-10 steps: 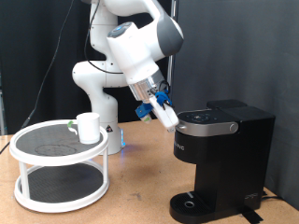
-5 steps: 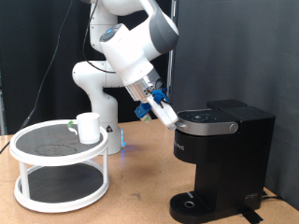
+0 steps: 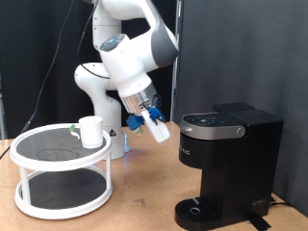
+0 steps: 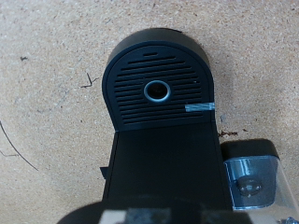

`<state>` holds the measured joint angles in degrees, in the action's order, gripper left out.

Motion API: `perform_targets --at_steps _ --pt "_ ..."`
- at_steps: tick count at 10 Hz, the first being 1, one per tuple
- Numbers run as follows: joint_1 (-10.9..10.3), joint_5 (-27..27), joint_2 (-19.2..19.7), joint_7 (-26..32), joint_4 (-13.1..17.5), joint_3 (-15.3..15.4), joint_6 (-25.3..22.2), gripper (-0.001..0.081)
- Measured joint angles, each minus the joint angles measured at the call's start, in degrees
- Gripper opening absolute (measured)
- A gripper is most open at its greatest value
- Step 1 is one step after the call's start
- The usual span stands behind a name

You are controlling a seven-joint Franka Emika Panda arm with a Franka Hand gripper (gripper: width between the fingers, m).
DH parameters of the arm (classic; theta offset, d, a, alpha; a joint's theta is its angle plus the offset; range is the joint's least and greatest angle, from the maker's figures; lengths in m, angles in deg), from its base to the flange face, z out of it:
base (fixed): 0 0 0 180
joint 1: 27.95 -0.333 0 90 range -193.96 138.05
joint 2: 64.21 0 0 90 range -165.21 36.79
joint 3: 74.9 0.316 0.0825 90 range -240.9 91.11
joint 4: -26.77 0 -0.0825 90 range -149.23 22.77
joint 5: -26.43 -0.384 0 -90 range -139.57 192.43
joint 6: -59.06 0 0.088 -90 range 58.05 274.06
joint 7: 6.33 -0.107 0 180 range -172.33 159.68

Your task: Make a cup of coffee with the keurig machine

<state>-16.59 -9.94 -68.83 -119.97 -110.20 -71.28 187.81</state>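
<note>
Keurig [image 3: 226,164] lid shut, cup [image 3: 90,131] on white rack [image 3: 60,178] at left, gripper [image 3: 157,132] mid-air btwn them, holding nothing, open/closed unclear.

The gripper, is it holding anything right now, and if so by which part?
Nothing is held. In the exterior view the gripper hangs in the air between the cup on the round stand and the keurig machine, with nothing between its fingers.

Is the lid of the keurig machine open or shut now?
Shut. The lid lies flat on the keurig machine; the gripper hangs beside it, apart.
</note>
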Motion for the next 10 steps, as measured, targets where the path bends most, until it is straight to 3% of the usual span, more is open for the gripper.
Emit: perform_targets --at_steps 3,5,8,10 --pt "0.18 -0.15 -0.15 0.56 -0.47 -0.2 0.19 0.0" --pt "0.22 0.31 -0.87 2.07 -2.43 -0.37 0.24 0.0" --pt "0.43 -5.77 -5.96 8.48 -7.63 -2.27 -0.68 0.0" --pt "0.78 -8.08 -9.88 11.57 -9.61 -4.54 -4.25 0.0"
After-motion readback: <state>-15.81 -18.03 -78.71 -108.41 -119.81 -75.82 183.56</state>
